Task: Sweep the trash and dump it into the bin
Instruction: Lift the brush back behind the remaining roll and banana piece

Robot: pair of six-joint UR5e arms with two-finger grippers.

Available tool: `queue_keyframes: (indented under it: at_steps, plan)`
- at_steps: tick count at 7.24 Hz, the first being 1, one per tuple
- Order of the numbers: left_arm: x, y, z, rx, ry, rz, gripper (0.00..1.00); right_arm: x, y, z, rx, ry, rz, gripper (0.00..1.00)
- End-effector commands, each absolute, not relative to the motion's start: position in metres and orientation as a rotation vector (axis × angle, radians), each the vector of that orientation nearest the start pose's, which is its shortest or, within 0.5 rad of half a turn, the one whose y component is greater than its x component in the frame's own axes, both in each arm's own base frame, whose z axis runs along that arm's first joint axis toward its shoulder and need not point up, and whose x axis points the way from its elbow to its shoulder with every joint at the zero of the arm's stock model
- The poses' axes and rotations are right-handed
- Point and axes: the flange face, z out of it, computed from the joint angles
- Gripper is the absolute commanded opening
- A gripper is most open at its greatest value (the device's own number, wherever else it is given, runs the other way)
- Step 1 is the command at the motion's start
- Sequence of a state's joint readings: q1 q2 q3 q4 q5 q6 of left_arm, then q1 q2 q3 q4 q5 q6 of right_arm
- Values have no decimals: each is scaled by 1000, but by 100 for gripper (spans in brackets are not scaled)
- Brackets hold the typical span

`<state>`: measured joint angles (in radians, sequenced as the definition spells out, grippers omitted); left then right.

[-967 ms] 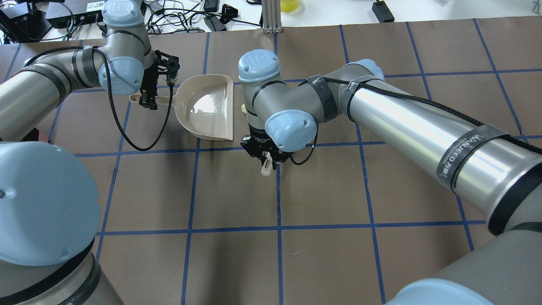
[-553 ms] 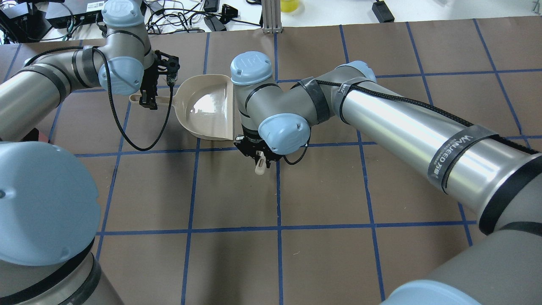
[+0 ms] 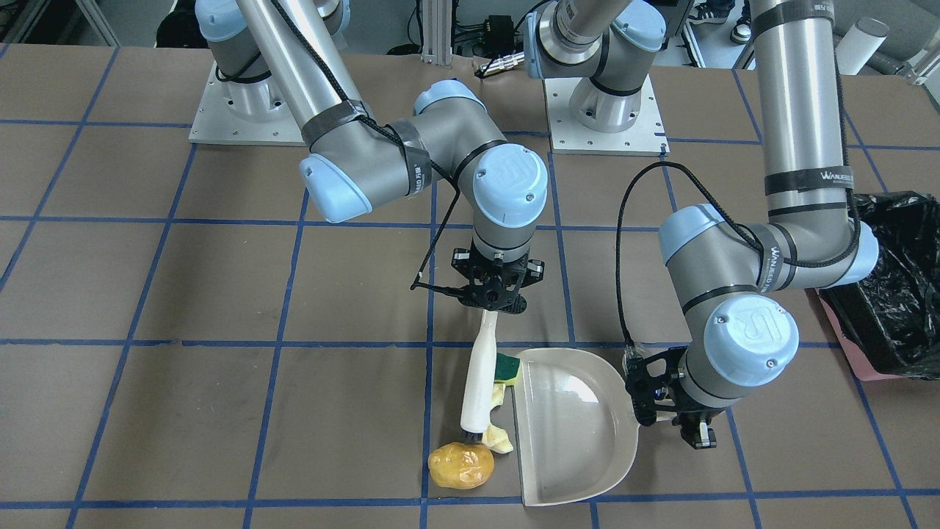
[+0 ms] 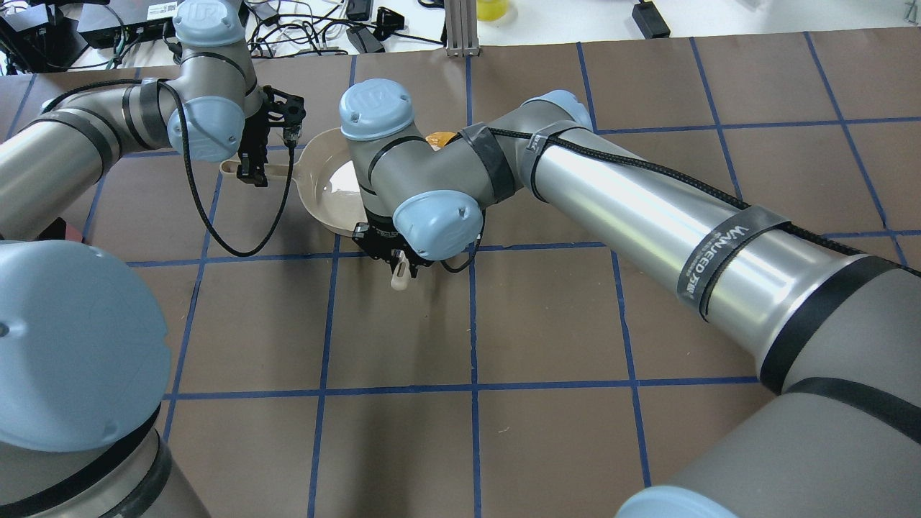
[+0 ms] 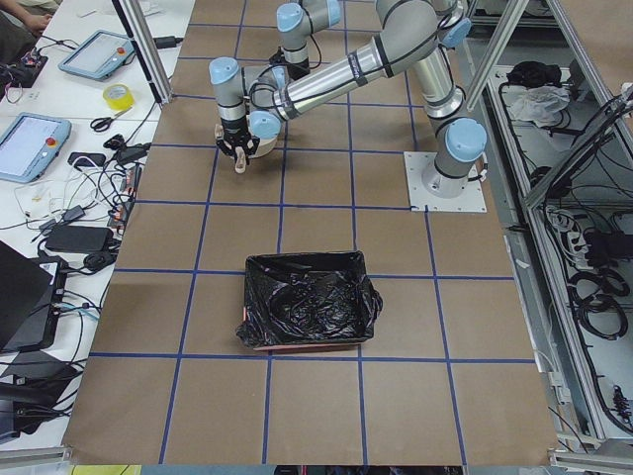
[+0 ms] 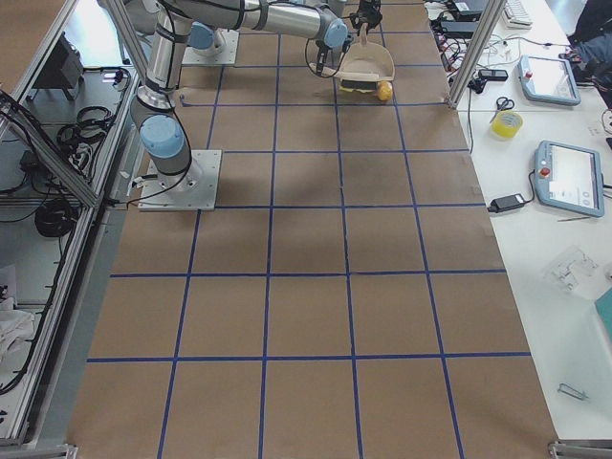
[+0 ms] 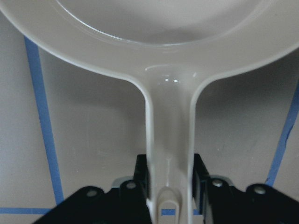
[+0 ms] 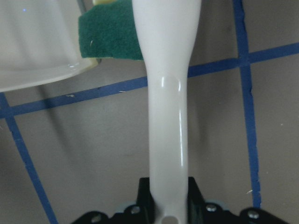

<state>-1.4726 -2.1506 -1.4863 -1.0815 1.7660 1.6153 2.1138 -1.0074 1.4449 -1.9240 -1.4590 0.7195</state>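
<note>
**Brown grid table: brush crowding trash against the pan's lip**

Blue tape lines are dividing the brown table (image 3: 220, 411) into squares. The left gripper (image 7: 170, 184) is clamping tight on the handle of the dustpan (image 3: 573, 426). It is pinning the pan flat, with its straight lip facing the trash. The right gripper (image 3: 490, 303) is closed around the brush (image 3: 479, 382), angling its head down to push sideways.

The sponge piece (image 3: 507, 369) is sitting at the lip's corner, and the fruit slice (image 3: 501, 441) is lying between brush and lip. The potato lump (image 3: 460, 465) is resting just beside the brush tip. The bin (image 3: 888, 294) is waiting well apart on the robot's left.

Overhead, the right arm is covering the pan's mouth and nearly all the trash. Whether the sponge is riding on the lip or only touching it, I cannot tell. The bristles are barely showing, and the front view is cutting off the bin's far side.
</note>
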Motion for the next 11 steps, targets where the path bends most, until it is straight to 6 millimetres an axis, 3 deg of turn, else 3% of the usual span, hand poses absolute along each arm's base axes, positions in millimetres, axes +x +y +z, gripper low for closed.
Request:
queue_keyframes:
  at_steps: [1, 3, 7, 8, 11]
  plan:
    - [-47, -684, 233, 2070, 2186, 230, 18, 501, -499, 254, 256, 3028, 221, 0]
    - [-47, -684, 232, 2070, 2186, 230, 18, 520, -497, 254, 228, 2985, 250, 0]
    - [-47, -684, 231, 2067, 2184, 223, 18, 536, -499, 283, 265, 2863, 286, 0]
    - [-47, -684, 231, 2067, 2184, 223, 18, 531, -503, 288, 274, 2861, 275, 0]
    - [-46, -687, 237, 2059, 2172, 223, 18, 491, -516, 339, 325, 2869, 230, 0]
